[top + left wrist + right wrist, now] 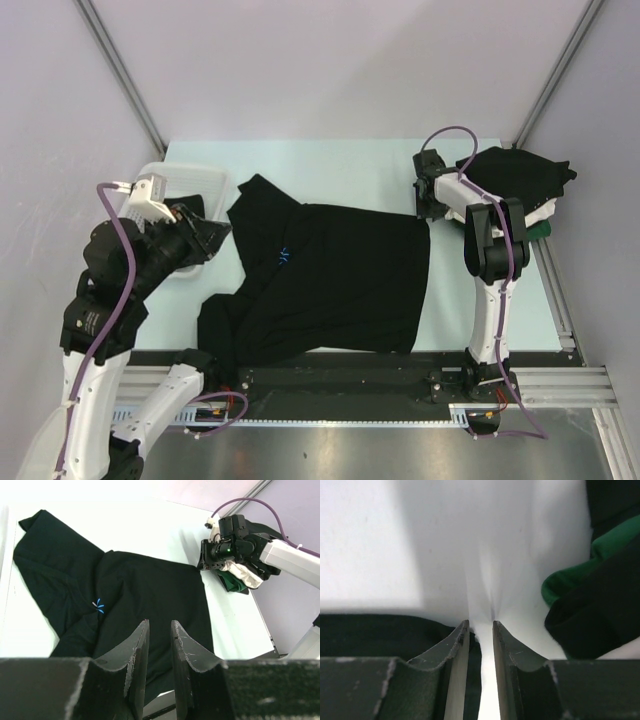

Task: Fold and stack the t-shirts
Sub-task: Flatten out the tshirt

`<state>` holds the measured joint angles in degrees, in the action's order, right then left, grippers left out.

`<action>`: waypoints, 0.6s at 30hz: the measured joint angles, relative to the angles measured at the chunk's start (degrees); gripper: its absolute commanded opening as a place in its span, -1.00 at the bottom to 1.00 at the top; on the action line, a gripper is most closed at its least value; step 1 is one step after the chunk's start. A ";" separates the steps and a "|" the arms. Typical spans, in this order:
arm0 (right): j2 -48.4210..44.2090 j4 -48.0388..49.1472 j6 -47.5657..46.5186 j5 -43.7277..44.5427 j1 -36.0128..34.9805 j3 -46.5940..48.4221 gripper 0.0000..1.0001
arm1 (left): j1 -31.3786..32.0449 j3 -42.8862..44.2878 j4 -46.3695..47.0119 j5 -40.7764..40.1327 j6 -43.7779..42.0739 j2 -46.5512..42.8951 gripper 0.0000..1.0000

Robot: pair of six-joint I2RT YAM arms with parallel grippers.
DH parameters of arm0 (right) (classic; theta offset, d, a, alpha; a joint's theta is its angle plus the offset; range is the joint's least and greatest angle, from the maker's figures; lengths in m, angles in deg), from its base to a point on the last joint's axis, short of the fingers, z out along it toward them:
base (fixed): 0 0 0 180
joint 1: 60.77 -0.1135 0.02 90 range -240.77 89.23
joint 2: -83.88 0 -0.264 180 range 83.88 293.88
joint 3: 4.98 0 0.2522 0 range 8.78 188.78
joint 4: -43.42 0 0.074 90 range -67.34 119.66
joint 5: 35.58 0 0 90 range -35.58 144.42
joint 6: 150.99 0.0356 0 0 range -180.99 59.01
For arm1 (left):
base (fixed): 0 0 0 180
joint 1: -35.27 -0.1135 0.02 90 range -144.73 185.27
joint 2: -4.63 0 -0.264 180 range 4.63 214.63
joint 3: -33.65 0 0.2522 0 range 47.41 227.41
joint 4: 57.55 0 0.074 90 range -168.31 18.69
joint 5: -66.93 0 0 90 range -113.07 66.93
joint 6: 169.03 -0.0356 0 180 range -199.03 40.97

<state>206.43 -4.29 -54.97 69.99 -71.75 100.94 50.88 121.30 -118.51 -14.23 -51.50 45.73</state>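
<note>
Progress: some shirts sit folded in a stack [515,175]; beside the stack, one black shirt [350,285] lies spread, unfolded, on the counter [330,165]. Your left fingers [137,655] and right fingers [507,650] are parted, empty.

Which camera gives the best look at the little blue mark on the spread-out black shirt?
The left wrist view: the blue mark on the black shirt reads as clear radiating strokes. The top view shows it only as a tiny blue speck. The right wrist view doesn't show it.

Left hand [159,625] and right hand [480,625], both narrowly agape.
</note>
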 measured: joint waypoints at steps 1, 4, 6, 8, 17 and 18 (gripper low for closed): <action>0.00 -0.72 -0.02 -0.15 -0.04 0.13 -0.39 | 0.00 -0.04 0.02 0.02 0.02 -0.11 -0.43; -0.04 -1.86 -0.02 -0.46 -0.07 0.28 -0.39 | 0.00 -0.07 0.07 0.33 0.09 -0.33 -0.43; -0.20 -2.51 -0.02 -0.57 -0.07 0.28 -0.39 | 0.00 -0.07 0.11 0.39 0.31 -0.42 -0.42; -0.39 -3.02 -0.02 -0.85 -0.04 0.28 -0.39 | 0.00 -0.07 0.13 0.39 0.50 -0.55 -0.43; -3.54 -5.03 0.00 -2.03 -0.04 0.81 -0.37 | 0.00 -0.07 0.42 0.46 0.63 -1.03 -0.42; -3.82 -5.16 0.00 -2.10 -0.04 1.16 -0.38 | 0.00 -0.07 0.42 0.46 0.72 -1.03 -0.42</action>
<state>202.60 -9.45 -54.97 67.89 -71.80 102.10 50.88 121.23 -118.09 -13.77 -50.78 44.70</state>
